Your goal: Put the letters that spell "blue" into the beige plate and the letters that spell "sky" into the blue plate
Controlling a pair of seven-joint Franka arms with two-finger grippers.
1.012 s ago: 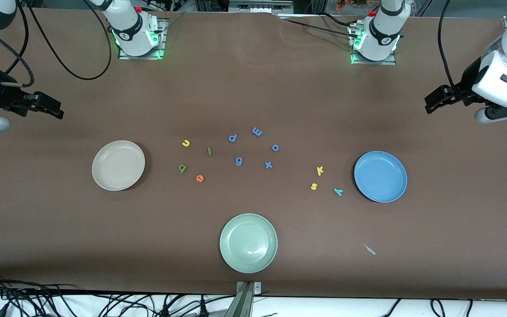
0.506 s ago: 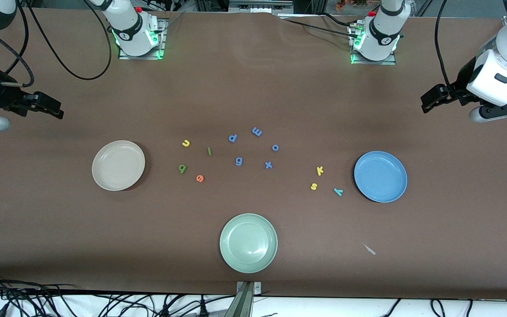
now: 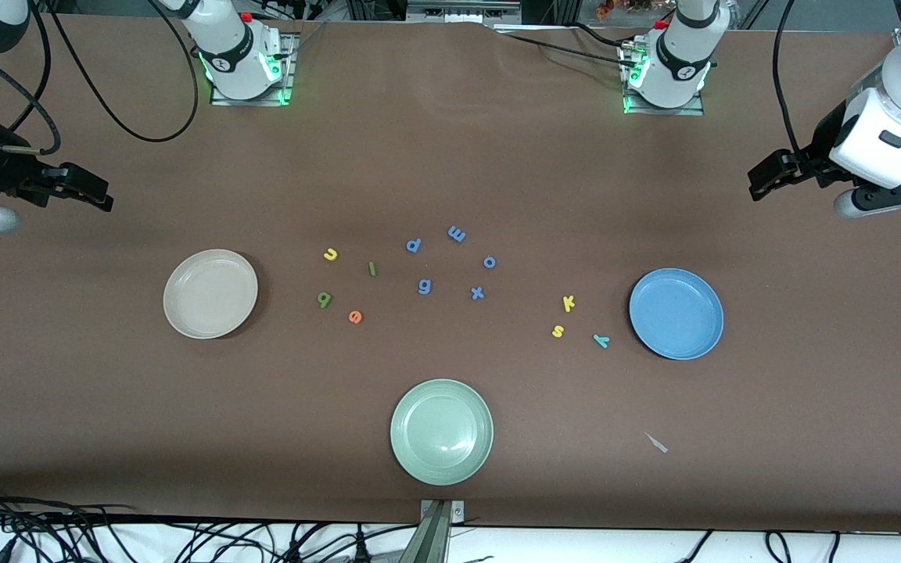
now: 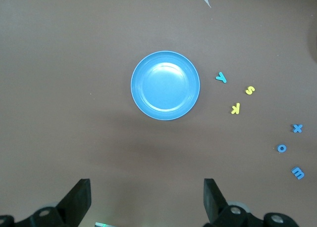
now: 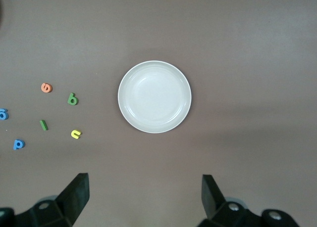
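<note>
The beige plate [image 3: 210, 294] [image 5: 154, 96] lies empty toward the right arm's end. Beside it are the yellow u [image 3: 330, 254], green l [image 3: 372, 268], green b [image 3: 324, 299] and orange e [image 3: 354, 317]. The blue plate [image 3: 676, 313] [image 4: 165, 85] lies empty toward the left arm's end, with the yellow k [image 3: 568, 303], yellow s [image 3: 558, 331] and teal y [image 3: 601, 340] beside it. My left gripper [image 3: 763, 184] [image 4: 147, 187] hangs open and empty over bare table at its end. My right gripper [image 3: 95, 195] [image 5: 143, 182] hangs open and empty at the other end.
A pale green plate [image 3: 441, 432] sits nearest the front camera, at mid-table. Several periwinkle-blue letters [image 3: 424, 286] lie between the two letter groups. A small grey scrap [image 3: 657, 442] lies nearer the front camera than the blue plate. Cables trail by the arm bases.
My left gripper has shifted slightly toward the bases' side and the table's middle, then stopped. The right arm, plates and letters have not moved.
</note>
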